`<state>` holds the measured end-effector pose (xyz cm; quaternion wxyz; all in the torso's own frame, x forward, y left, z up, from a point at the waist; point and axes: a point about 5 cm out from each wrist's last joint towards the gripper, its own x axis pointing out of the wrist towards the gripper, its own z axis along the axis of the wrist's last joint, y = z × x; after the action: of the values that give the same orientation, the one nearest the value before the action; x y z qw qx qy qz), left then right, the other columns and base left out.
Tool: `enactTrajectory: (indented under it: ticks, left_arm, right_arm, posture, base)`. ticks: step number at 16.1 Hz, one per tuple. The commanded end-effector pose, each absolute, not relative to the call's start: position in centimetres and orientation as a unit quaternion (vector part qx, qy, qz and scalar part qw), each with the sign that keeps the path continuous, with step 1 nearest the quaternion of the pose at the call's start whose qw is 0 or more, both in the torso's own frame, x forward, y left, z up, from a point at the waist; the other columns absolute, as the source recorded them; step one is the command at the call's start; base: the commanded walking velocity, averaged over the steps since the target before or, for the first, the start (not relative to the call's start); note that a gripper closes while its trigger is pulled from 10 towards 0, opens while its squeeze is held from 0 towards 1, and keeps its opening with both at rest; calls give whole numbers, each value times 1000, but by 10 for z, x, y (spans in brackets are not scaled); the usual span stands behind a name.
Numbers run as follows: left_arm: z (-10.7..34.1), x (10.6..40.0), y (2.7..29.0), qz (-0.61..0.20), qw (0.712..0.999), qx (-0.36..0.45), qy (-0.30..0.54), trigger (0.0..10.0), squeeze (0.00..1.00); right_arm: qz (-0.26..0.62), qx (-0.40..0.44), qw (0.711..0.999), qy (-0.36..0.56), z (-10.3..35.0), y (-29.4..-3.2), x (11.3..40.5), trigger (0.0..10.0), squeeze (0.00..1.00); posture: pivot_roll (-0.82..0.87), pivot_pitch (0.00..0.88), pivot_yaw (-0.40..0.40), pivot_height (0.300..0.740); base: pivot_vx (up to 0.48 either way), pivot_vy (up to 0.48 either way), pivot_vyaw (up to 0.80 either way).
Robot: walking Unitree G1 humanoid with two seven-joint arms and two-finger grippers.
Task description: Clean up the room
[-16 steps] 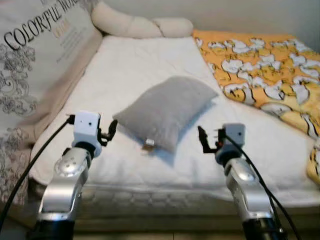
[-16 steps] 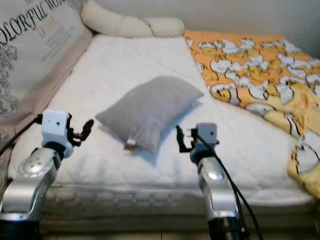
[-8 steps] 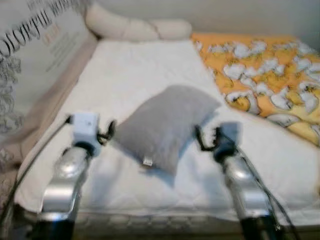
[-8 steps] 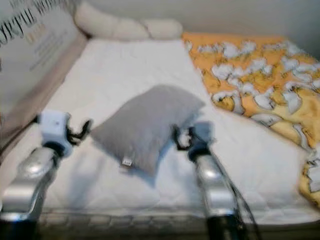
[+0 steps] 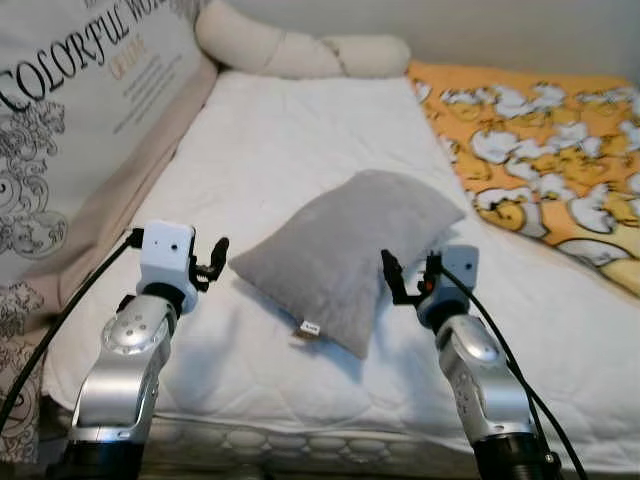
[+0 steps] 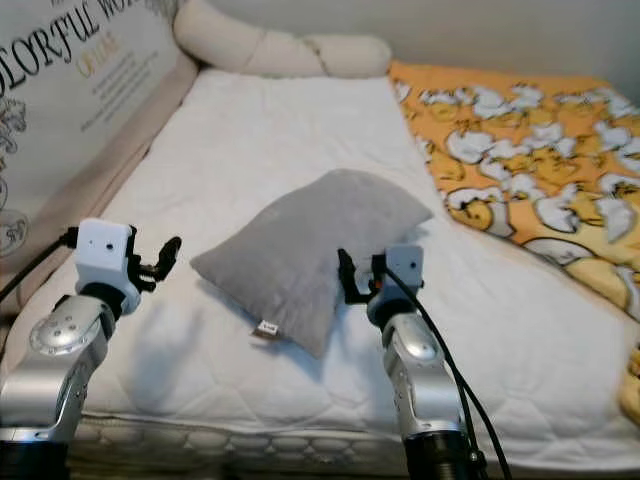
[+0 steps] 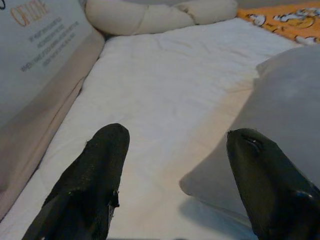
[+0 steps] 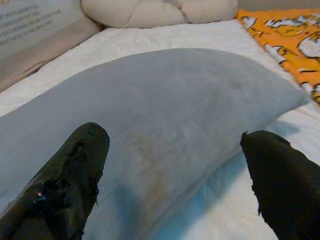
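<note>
Both silver arms reach forward over the near edge of the mattress [image 5: 300, 130]. The left gripper [image 5: 214, 262] hovers above its near left part, fingers spread apart. The right gripper [image 5: 403, 281] hovers nearer the mattress's middle, its two black fingers likewise parted wide

Home bedroom, white mattress [image 5: 290, 150], grey pillow [image 5: 345, 255], orange blanket [image 5: 545, 130]

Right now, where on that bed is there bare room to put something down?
The widest bare stretch of white mattress runs from the cream bolster down to the grey pillow. A narrower strip lies between the pillow and the orange duck-print blanket. The near edge is crowded: left tool and right tool, both open, flank the pillow.
</note>
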<state>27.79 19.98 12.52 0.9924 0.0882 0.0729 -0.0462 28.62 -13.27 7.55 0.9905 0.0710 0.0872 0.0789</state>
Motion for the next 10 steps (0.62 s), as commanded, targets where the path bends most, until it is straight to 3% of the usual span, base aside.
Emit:
enactTrajectory:
  ticks: [1, 2, 3, 10]
  left_arm:
    - [127, 277, 198, -55, 992, 94, 69, 10000, 0]
    - [127, 276, 197, -61, 991, 98, 72, 10000, 0]
    - [125, 275, 196, -67, 990, 102, 75, 10000, 0]
    - [123, 269, 194, -84, 987, 108, 84, 10000, 0]
  right_arm:
    - [78, 80, 990, 83, 79, -133, 286, 10000, 239]
    - [71, 86, 990, 84, 78, -135, 286, 10000, 859]
    - [66, 90, 990, 86, 77, -138, 286, 10000, 1000]
    - [68, 98, 986, 119, 69, -145, 283, 10000, 1000]
  posture:
    - [6, 0, -25, 740]
    - [6, 0, -25, 740]
    - [6, 0, -25, 740]
    - [2, 0, -22, 740]
  base:
    - [0, 0, 0]
    - [0, 0, 0]
    - [0, 0, 0]
    - [0, 0, 0]
